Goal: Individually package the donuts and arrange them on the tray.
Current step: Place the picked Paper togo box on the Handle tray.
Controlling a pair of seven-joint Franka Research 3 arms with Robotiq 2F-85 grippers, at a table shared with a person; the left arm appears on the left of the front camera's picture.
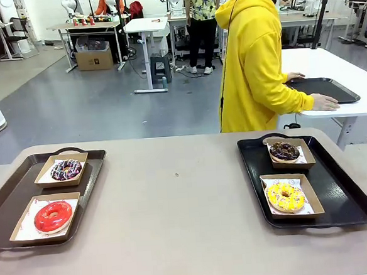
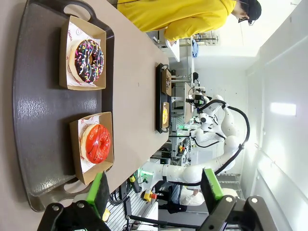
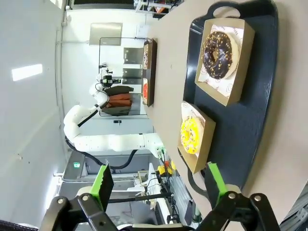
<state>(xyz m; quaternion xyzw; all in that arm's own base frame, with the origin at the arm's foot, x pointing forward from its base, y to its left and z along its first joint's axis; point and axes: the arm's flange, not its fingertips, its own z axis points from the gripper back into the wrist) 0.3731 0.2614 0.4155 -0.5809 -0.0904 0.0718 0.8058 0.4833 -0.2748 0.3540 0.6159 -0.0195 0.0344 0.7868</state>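
Four donuts each lie in an open paper-lined cardboard box. On the left black tray (image 1: 11, 193) are a dark sprinkled donut (image 1: 66, 169) and a glossy red donut (image 1: 53, 216). The right black tray (image 1: 338, 189) holds a brown chocolate donut (image 1: 284, 150) and a yellow sprinkled donut (image 1: 286, 196). My left gripper (image 2: 155, 190) hangs open and empty, well back from the red donut (image 2: 96, 143) and the sprinkled donut (image 2: 86, 60). My right gripper (image 3: 159, 183) is also open and empty, clear of the yellow donut (image 3: 191, 134) and the chocolate donut (image 3: 219, 48).
The tan table (image 1: 175, 201) is bare between the two trays. A person in a yellow hoodie (image 1: 254, 63) stands beyond the far edge, turned away, with both hands on another black tray (image 1: 325, 88) on a white side table.
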